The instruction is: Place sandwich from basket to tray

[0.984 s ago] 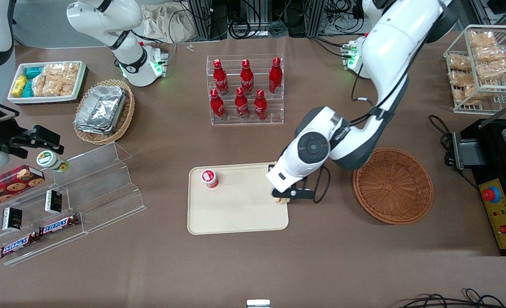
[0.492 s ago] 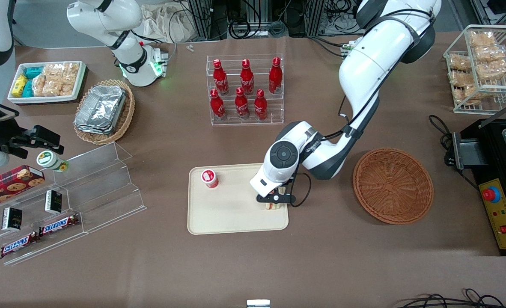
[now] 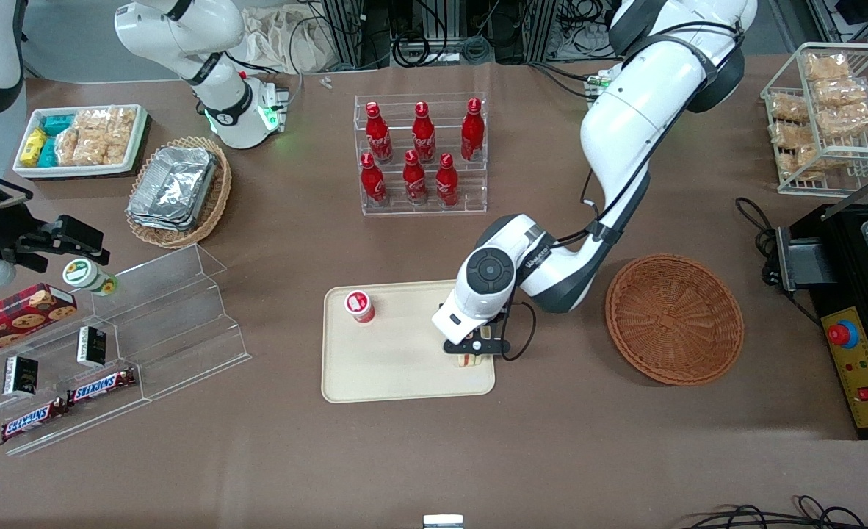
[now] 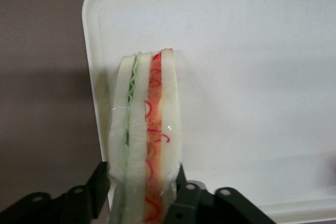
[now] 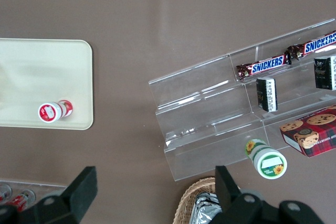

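My left gripper (image 3: 471,351) is opening around the sandwich (image 3: 466,358), a wedge of white bread with green and red-orange layers in clear wrap. It is letting go of the sandwich at the corner of the cream tray (image 3: 397,367) nearest the basket. In the left wrist view the sandwich (image 4: 144,129) stands on edge between the black fingers (image 4: 97,184) at the tray's rim (image 4: 92,72); whether it touches the tray I cannot tell. The reddish-brown round basket (image 3: 674,318) sits beside the tray toward the working arm's end, with nothing in it.
A small red-lidded cup (image 3: 359,306) lies on the tray, also in the right wrist view (image 5: 52,111). A clear rack of red bottles (image 3: 421,154) stands farther from the front camera. A clear stepped shelf (image 3: 125,345) with snacks lies toward the parked arm's end.
My gripper carried the sandwich from the tray's basket-side edge inward over the tray's corner, then moved clearly lower, with only a slight level shift.
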